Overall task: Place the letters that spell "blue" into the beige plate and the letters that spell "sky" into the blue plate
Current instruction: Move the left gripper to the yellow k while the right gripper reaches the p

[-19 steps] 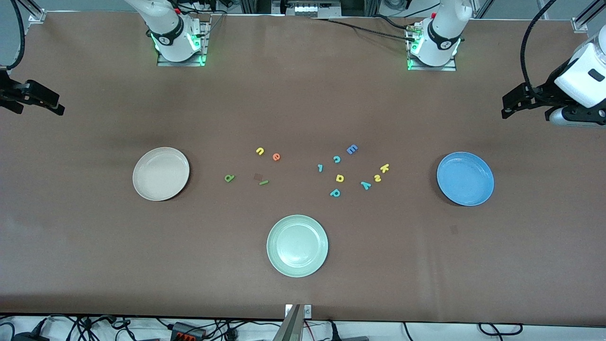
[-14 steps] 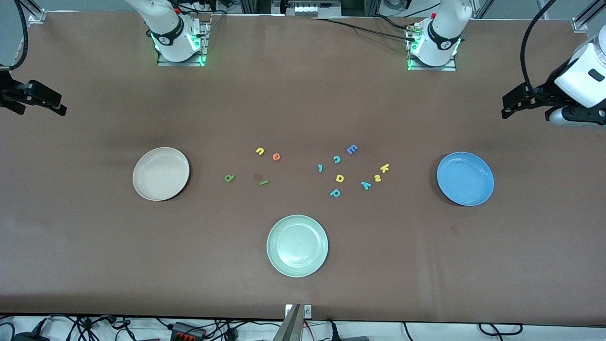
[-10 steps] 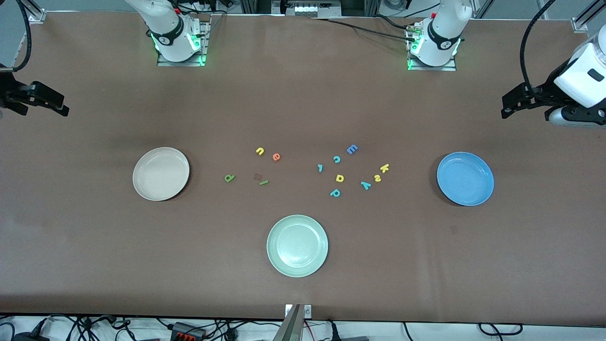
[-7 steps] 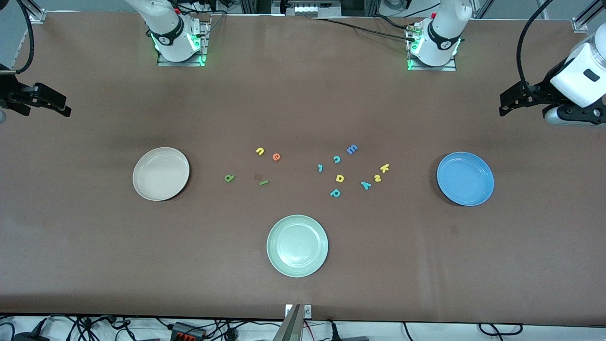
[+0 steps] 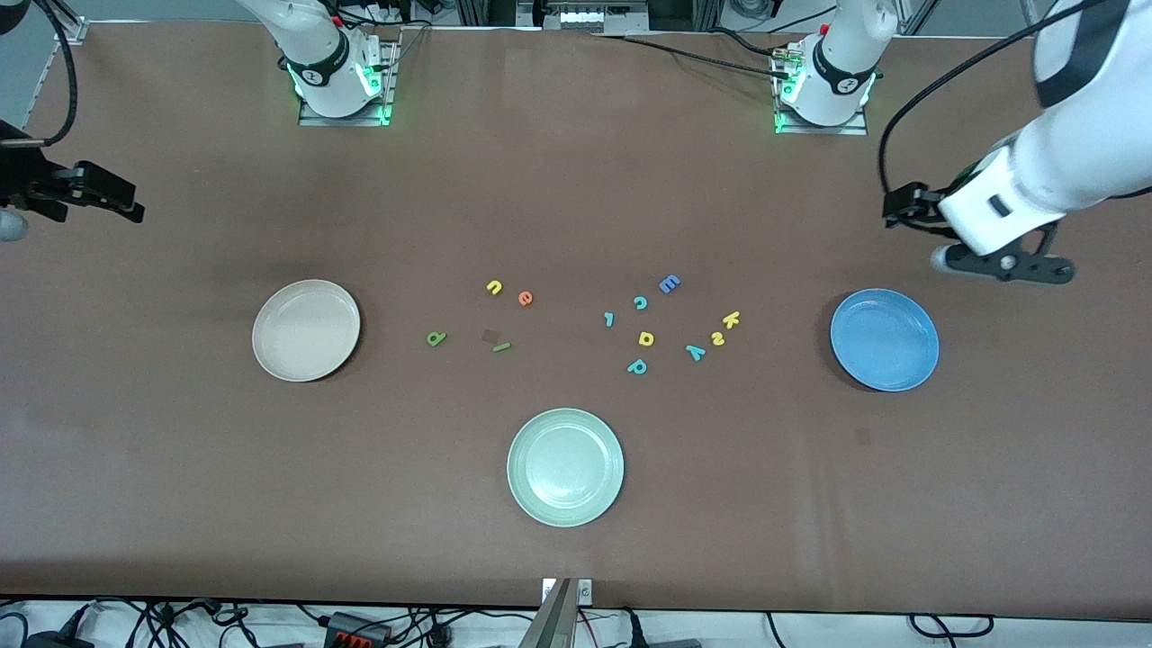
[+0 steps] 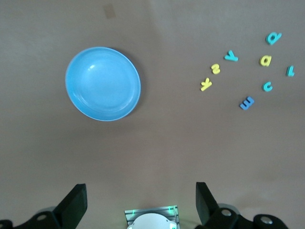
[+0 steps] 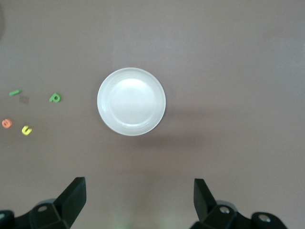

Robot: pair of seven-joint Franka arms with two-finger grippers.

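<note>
The beige plate (image 5: 306,330) (image 7: 131,101) lies toward the right arm's end and holds nothing. Between it and the table's middle lie the dark green b (image 5: 436,338), green l (image 5: 501,346), yellow u (image 5: 494,287) and orange e (image 5: 525,298). The blue plate (image 5: 885,339) (image 6: 103,83) toward the left arm's end also holds nothing; beside it lie the yellow k (image 5: 731,319), yellow s (image 5: 717,338) and teal y (image 5: 695,352). My left gripper (image 5: 903,210) (image 6: 140,200) hangs open over bare table by the blue plate. My right gripper (image 5: 112,193) (image 7: 138,198) is open over the table's end.
A pale green plate (image 5: 565,467) sits nearest the front camera. Spare letters lie among the sky group: blue E (image 5: 669,284), teal c (image 5: 640,302), a small teal piece (image 5: 608,319), a yellow a-shape (image 5: 646,338) and a teal p (image 5: 637,366).
My left arm has swung in from the table's end toward the blue plate. The right gripper has crept slightly inward. No letter or plate has moved.
</note>
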